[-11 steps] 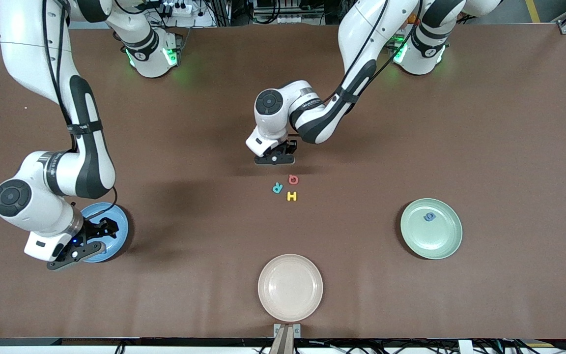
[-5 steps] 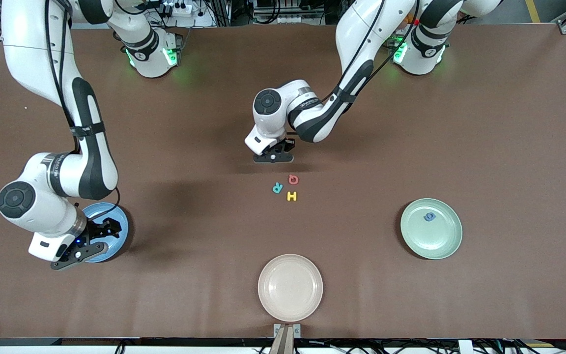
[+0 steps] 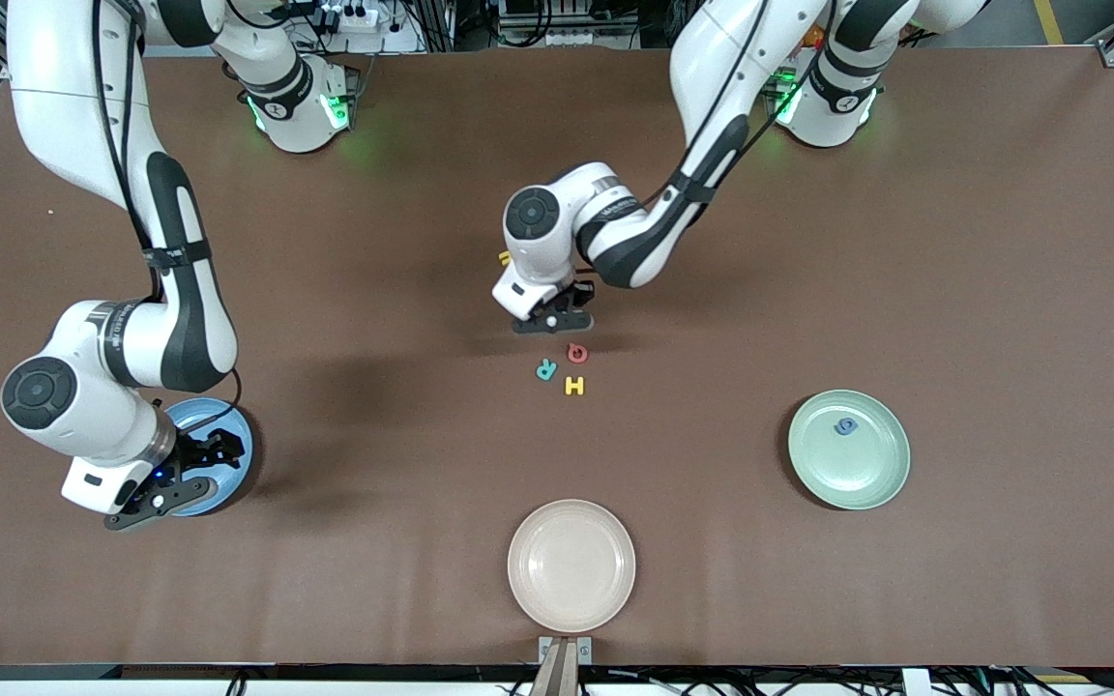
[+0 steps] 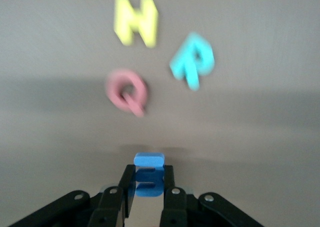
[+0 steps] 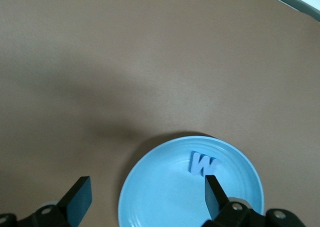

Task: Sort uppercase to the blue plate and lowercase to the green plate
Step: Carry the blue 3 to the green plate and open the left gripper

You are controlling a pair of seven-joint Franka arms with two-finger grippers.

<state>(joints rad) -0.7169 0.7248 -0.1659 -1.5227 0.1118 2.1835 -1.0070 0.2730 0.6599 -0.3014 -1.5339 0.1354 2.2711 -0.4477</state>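
Centre of front frame: left gripper point(image 3: 551, 324) pinching blue E point(image 4: 148, 173), just above Q point(image 3: 576, 353), R point(image 3: 545, 369), H point(image 3: 573, 387); step: lowercase pickup done, next calls for carry to green plate point(image 3: 881, 483), lower right; right gripper point(image 3: 173, 478) spread over blue plate point(image 3: 233, 480) holding W point(image 5: 203, 164), waiting; yellow letter point(image 3: 505, 258) half hidden by left wrist.

W point(image 5: 204, 163) lies in the blue plate point(image 5: 150, 197); g point(image 3: 845, 425) in the green plate point(image 3: 881, 483).

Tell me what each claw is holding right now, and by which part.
The left claw pinches a blue letter by its side edges, fingers shut on it. The right claw holds nothing, open above the blue plate.
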